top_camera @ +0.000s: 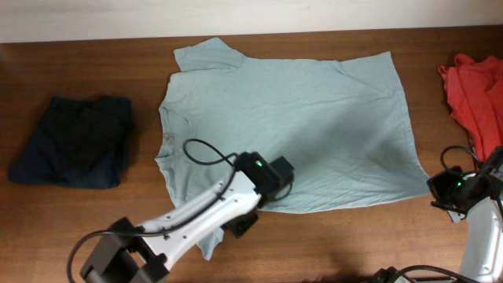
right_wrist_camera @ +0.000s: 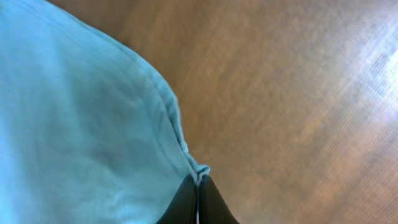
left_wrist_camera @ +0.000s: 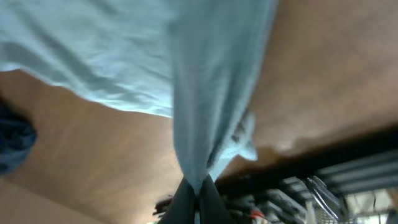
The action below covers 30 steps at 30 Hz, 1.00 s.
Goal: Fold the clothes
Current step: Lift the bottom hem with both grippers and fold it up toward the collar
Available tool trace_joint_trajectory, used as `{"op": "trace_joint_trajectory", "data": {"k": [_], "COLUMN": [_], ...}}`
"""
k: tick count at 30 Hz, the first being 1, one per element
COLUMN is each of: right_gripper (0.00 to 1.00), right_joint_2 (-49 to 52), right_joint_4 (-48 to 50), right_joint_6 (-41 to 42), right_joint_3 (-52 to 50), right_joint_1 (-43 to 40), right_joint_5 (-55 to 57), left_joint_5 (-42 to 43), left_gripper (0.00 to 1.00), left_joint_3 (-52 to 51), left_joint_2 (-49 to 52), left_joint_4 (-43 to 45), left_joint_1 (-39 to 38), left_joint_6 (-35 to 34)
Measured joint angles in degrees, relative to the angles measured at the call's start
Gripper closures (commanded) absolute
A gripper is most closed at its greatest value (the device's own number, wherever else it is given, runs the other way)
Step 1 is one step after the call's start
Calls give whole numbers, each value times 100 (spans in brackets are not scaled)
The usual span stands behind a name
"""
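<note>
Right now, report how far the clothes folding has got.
Done, apparently: the dark navy garment lies in a compact stack at the left. In hand: the pale grey-blue T-shirt lies spread flat, unfolded, with the left claw shut on its near edge and the right claw shut on a hem corner. Left: folding that shirt, then the red-orange garment crumpled at the right.

Even overhead light; wrist views blurred, soft.

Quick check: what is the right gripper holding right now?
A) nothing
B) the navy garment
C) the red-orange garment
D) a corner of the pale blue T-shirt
D: in the right wrist view the right gripper is shut on a hem corner of the pale blue T-shirt.
</note>
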Motion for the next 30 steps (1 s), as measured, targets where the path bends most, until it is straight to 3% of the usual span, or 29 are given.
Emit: {"op": "trace_joint_trajectory", "data": {"k": [10,19,30], "right_gripper": [96,96,94], "right_joint_2": [282,1513,1792], "right_joint_4": [999,1989,3294], "right_joint_6": [94,310,341], "right_joint_3": [39,48,48], "right_joint_1": [0,0,219], "right_joint_5": [-868,-1515,-2002], "left_joint_5": [-267,-284,-391], "left_gripper": [100,100,100], "left_joint_3": [0,0,2], "left_joint_2": [-9,-9,-9], "left_joint_4": [1261,2367,3274], "left_joint_1": [1051,1484,1888], "left_joint_6": [31,461,748]}}
